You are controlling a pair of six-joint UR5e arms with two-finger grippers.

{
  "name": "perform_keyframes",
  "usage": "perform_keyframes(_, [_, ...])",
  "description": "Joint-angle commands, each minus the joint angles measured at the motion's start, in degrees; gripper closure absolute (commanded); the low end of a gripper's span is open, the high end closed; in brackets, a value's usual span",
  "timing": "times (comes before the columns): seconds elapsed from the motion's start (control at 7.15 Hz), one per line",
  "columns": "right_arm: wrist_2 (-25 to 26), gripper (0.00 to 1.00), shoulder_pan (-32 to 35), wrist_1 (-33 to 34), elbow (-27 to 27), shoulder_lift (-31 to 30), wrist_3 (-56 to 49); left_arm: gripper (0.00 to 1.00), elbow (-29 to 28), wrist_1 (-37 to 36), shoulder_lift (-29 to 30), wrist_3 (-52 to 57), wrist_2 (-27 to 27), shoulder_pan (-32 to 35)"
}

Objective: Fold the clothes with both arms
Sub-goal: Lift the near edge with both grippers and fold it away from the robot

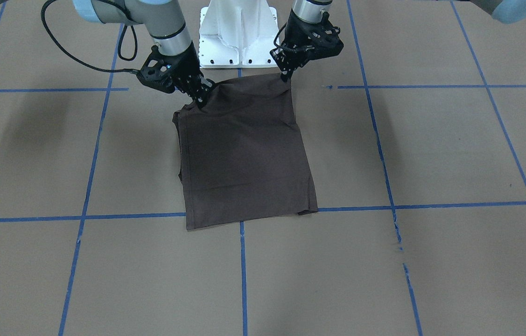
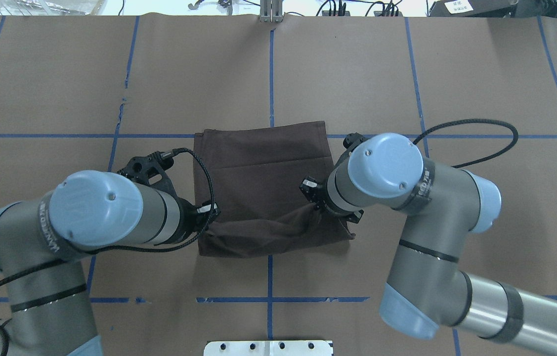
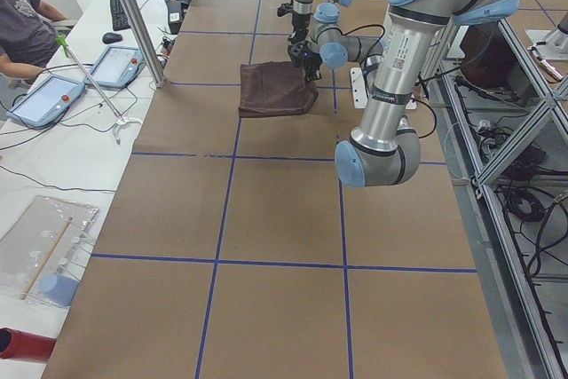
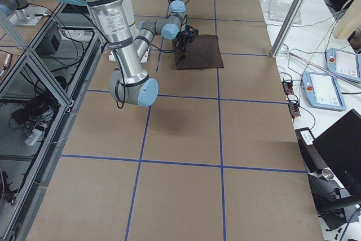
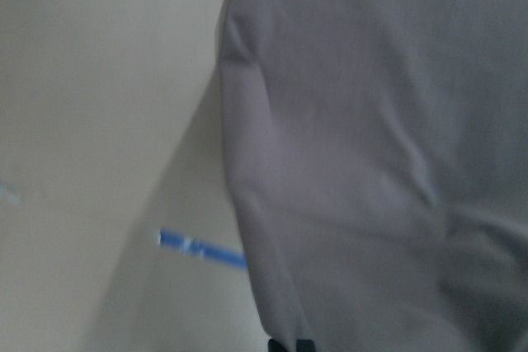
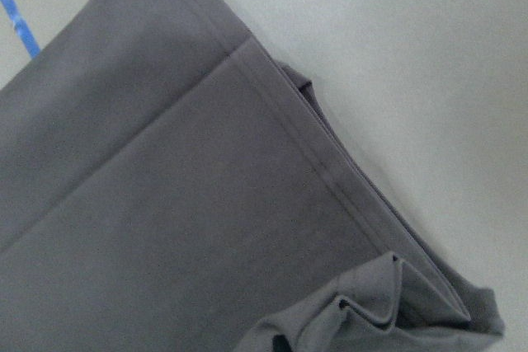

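Observation:
The dark grey-brown T-shirt [image 1: 244, 158] lies folded into a rough rectangle on the brown table, and also shows from overhead [image 2: 263, 173]. Its edge nearest the robot is lifted and bunched. My left gripper [image 1: 287, 77] is shut on one near corner, seen overhead at the shirt's left side [image 2: 211, 213]. My right gripper [image 1: 201, 100] is shut on the other near corner [image 2: 314, 202]. The left wrist view shows hanging cloth [image 5: 371, 162]. The right wrist view shows stacked hemmed layers [image 6: 206, 204] with gathered cloth at the bottom. Collar and lettering are hidden.
The white pedestal base [image 1: 239, 32] stands just behind the shirt on the robot's side. Blue tape lines [image 1: 243, 270] grid the table. A person [image 3: 22, 24] and tablets [image 3: 53, 95] are at the side bench beyond the table's far edge.

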State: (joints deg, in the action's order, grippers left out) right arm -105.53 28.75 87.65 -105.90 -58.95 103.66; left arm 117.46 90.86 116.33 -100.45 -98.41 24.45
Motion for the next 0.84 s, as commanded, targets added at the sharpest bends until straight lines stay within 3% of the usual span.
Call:
perform_keyframes(0.0, [-2.0,1.00,5.2,-0.2,10.8,6.4,-1.6,1.00,-6.3,6.0,1.1,1.2,-0.1,4.2])
perform_keyframes(0.28, [-4.5,1.00,8.3,-8.9,18.7,8.2,-1.5,1.00,-12.2,8.0,4.4,1.7,-2.4,7.5])
perform_keyframes(0.56, [-4.7,1.00,9.7,-10.6,25.7,12.2,-1.6,1.00,-16.3,10.5,5.7,4.0,-2.2,9.6])
perform_keyframes(0.7, [-4.9,0.61,11.3,-12.0,31.0,14.4,-1.9,0.83,-24.9,15.2,8.9,4.5,-2.2,12.5])
